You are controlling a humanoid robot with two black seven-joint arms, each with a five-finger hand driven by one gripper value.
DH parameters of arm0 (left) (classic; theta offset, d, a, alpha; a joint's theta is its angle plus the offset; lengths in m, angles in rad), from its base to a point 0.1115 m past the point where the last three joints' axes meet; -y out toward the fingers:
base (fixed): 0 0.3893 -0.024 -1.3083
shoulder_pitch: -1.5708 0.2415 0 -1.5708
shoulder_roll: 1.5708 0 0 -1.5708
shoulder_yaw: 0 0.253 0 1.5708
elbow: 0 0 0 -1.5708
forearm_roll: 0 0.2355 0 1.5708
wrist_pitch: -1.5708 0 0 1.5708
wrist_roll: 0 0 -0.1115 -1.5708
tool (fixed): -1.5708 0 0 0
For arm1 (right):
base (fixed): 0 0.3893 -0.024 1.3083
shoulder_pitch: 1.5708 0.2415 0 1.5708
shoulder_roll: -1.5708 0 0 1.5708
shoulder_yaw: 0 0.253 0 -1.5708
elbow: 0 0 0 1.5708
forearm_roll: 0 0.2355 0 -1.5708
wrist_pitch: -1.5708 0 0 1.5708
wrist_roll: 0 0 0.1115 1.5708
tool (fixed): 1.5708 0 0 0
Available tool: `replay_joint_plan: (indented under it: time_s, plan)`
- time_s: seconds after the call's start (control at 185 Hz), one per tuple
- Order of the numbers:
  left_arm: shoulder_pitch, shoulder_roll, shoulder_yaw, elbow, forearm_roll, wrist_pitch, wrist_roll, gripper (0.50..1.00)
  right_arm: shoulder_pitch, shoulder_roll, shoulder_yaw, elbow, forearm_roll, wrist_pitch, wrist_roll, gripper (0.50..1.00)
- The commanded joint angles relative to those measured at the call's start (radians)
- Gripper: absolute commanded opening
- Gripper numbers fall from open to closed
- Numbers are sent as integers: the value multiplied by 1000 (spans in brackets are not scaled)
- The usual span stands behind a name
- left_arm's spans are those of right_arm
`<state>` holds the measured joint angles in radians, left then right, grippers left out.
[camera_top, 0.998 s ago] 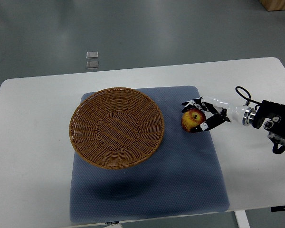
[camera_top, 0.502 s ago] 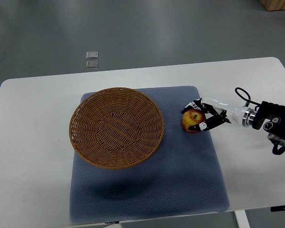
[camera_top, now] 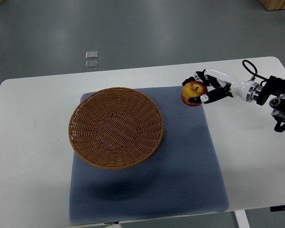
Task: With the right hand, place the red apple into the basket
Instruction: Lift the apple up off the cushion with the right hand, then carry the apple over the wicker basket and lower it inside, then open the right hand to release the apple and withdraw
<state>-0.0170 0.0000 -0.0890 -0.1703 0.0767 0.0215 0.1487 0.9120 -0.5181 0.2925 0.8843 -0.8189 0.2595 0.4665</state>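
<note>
Top view, right robot hand (camera_top: pixel 203 88): coming in from the picture's right edge on a white and black arm; its black fingers (camera_top: pixel 192 78) are curling around the red apple and gripping it from the right side, with fingertips showing above and below the fruit.
Top view, red apple (camera_top: pixel 193 93): sitting in the grip of the right robot hand; it is showing red with a yellow patch on top; it is held over the far right corner of the mat, at the mat's edge, to the right of the basket and apart from it; it is lifted clear of the mat.
Top view, basket (camera_top: pixel 116 127): a round woven wicker basket resting on the left part of the mat; it is holding nothing.
Top view, mat (camera_top: pixel 180 171): a blue-grey pad lying flat on the surface, under the basket.
Top view, surface (camera_top: pixel 28 142): white, carrying the mat.
Top view, floor (camera_top: pixel 142 33): grey, beyond the far edge of the surface; two small pale squares (camera_top: pixel 91 59) are lying on it.
</note>
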Motion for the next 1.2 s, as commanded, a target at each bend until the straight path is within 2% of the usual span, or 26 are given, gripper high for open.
replay_joint_plan:
  time_s: [0.0,0.081,0.086,0.097,0.157,0.162,0.243,0.248,0.313,0.362,0.367,0.378,0.453,0.502,0.507,0.561,0.885,0.901,0.95,0.961,1.015,1.063,1.069,1.117,1.171,1.193]
  plan:
    - [0,0,0,0,0,0,0,1000,62,15,2,63,-2,-6,-28,500]
    - [0,0,0,0,0,0,0,1000,82,20,2,84,-5,-8,-40,500]
    - [0,0,0,0,0,0,0,1000,115,41,0,105,-11,-8,-63,500]
    - [0,0,0,0,0,0,0,1000,122,50,0,108,-12,-8,-68,500]
    - [0,0,0,0,0,0,0,1000,130,61,0,113,-14,-8,-71,500]
    - [0,0,0,0,0,0,0,1000,155,102,-1,119,-19,-8,-86,500]
    - [0,0,0,0,0,0,0,1000,173,124,-3,117,-23,-6,-98,500]
    - [0,0,0,0,0,0,0,1000,200,168,-9,114,-43,-8,-120,500]
    - [0,0,0,0,0,0,0,1000,217,236,-12,107,-83,-8,-146,500]
    - [0,0,0,0,0,0,0,1000,217,236,-12,107,-83,-8,-146,500]
    - [0,0,0,0,0,0,0,1000,219,284,-13,99,-116,-8,-154,500]
    - [0,0,0,0,0,0,0,1000,220,296,-15,96,-123,-8,-155,500]
    - [0,0,0,0,0,0,0,1000,219,360,-23,82,-163,-9,-155,500]
    - [0,0,0,0,0,0,0,1000,219,360,-23,82,-163,-9,-155,500]
    - [0,0,0,0,0,0,0,1000,216,400,-44,61,-189,-9,-155,500]
    - [0,0,0,0,0,0,0,1000,206,429,-69,44,-212,-9,-155,500]
    - [0,0,0,0,0,0,0,1000,151,497,-92,-30,-295,-34,-155,535]
    - [0,0,0,0,-2,0,0,1000,140,498,-92,-36,-304,-36,-155,554]
    - [0,0,0,0,-2,0,0,1000,140,498,-92,-36,-304,-36,-155,554]
    - [0,0,0,0,0,0,0,1000,133,507,-92,-39,-313,-40,-157,572]
    - [0,0,0,0,0,0,0,1000,128,513,-92,-45,-313,-51,-169,600]
    - [0,0,0,0,0,0,0,1000,128,513,-92,-45,-313,-51,-169,601]
    - [0,0,0,0,0,0,0,1000,123,515,-92,-47,-313,-60,-177,633]
    - [0,0,0,0,0,0,0,1000,120,515,-92,-47,-313,-62,-177,660]
    - [0,0,0,0,0,0,0,1000,117,515,-92,-47,-313,-62,-178,733]
    - [0,0,0,0,0,0,0,1000,117,515,-92,-47,-313,-62,-178,733]
